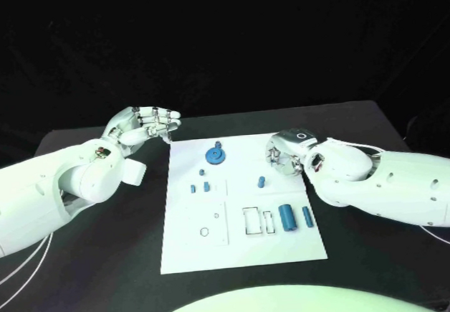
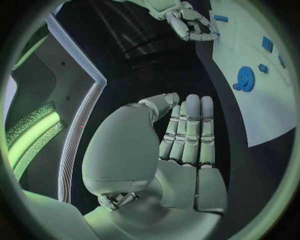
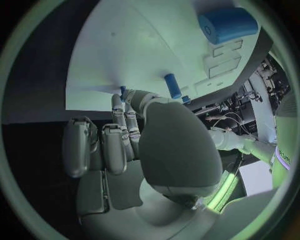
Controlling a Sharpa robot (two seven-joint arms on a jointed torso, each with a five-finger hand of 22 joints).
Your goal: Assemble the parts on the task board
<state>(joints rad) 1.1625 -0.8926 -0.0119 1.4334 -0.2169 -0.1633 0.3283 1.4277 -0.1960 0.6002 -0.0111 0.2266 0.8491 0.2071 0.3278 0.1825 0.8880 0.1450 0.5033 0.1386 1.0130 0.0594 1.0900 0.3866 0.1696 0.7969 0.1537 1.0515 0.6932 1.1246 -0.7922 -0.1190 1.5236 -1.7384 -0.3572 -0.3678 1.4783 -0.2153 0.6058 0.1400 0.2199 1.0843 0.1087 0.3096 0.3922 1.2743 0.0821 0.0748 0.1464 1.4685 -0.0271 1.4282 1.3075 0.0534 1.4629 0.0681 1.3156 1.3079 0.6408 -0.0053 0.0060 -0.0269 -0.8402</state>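
Gripping a part: the left robot hand [image 1: 148, 125] holds nothing and the right robot hand [image 1: 287, 154] holds a small blue piece, fingers loosely curled, beside the task board [image 1: 191, 252]; settle fingertips squarely before pinching.

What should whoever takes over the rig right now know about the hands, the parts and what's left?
Left hand: empty, fingers curled, above the table by the board's far left corner.
Right hand: at the board's right edge, fingers curled; it holds a small blue piece.
Parts: gear at the far middle; small pieces mid-board; cylinder and a thinner piece near right, beside two open slots.
Done: can't tell. Left: fill the slots.
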